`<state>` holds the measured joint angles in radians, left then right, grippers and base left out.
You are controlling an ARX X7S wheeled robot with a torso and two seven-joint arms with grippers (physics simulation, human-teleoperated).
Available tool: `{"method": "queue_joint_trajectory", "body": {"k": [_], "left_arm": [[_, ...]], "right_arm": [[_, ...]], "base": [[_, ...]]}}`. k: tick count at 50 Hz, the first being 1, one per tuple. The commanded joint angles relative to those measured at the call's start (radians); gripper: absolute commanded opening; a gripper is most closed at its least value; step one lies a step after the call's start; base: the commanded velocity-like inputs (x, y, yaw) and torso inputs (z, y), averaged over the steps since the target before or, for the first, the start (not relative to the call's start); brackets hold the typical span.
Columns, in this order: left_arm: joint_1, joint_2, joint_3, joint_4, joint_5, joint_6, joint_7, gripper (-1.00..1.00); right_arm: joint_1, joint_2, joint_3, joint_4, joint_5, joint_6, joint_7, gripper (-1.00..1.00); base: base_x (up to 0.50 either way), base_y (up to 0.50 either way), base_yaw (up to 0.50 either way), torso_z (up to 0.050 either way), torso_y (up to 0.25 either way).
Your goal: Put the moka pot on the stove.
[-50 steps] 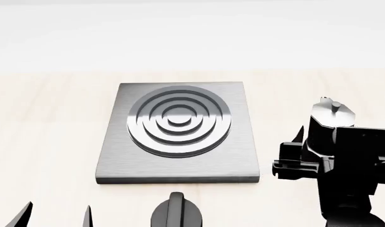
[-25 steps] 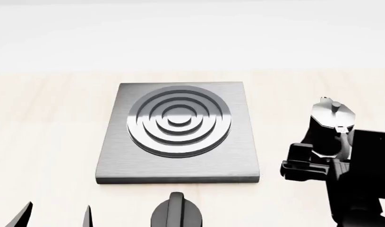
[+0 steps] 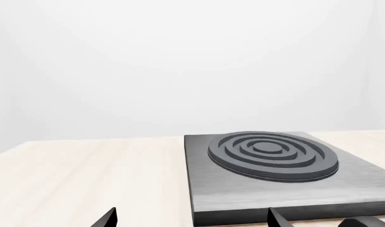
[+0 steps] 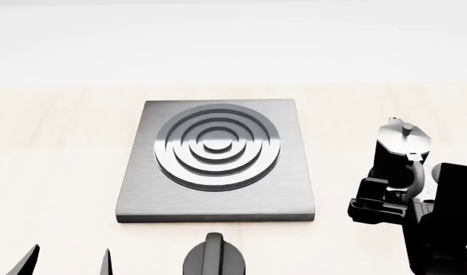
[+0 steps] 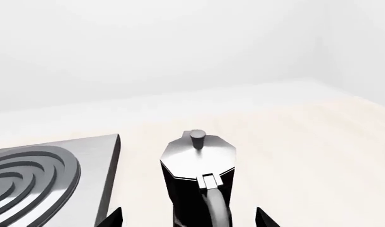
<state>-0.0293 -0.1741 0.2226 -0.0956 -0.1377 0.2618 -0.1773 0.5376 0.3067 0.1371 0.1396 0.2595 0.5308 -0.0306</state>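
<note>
The moka pot (image 4: pixel 400 150) stands upright on the wooden counter, to the right of the stove (image 4: pixel 218 160). It is black with a silver lid and knob, and its handle faces me. My right gripper (image 4: pixel 386 197) is open just on the near side of the pot. In the right wrist view the pot (image 5: pixel 197 179) stands between the two spread fingertips (image 5: pixel 113 218), which do not touch it. My left gripper (image 4: pixel 65 262) is open and empty at the near left. It also shows in the left wrist view (image 3: pixel 192 220), with the stove (image 3: pixel 268 161) beyond it.
A round black dial knob (image 4: pixel 214 256) sits on the counter just in front of the stove's near edge. Pale wooden counter (image 4: pixel 57 160) stretches left of the stove, with a white wall behind it.
My right arm has drawn back toward the near right, so more of the pot and its handle now show. The pot, the stove and my left gripper have not moved.
</note>
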Motion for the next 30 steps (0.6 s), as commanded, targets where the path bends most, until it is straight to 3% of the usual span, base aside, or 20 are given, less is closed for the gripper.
{"method": "queue_joint_trajectory", "body": {"k": [1, 30], "left_arm": [[-0.001, 0.0, 0.002, -0.007, -0.011, 0.017, 0.003, 1.0], [-0.004, -0.012, 0.018, -0.008, -0.019, 0.021, -0.013, 1.0]], "right_arm": [[0.019, -0.001, 0.005, 0.087, -0.004, -0.035, -0.01, 1.0], [0.082, -0.015, 0.015, 0.343, 0.001, -0.214, -0.058, 1.0]], "base": [[0.0, 0.0, 0.0, 0.0, 0.0], [0.0, 0.0, 0.0, 0.0, 0.0]]}}
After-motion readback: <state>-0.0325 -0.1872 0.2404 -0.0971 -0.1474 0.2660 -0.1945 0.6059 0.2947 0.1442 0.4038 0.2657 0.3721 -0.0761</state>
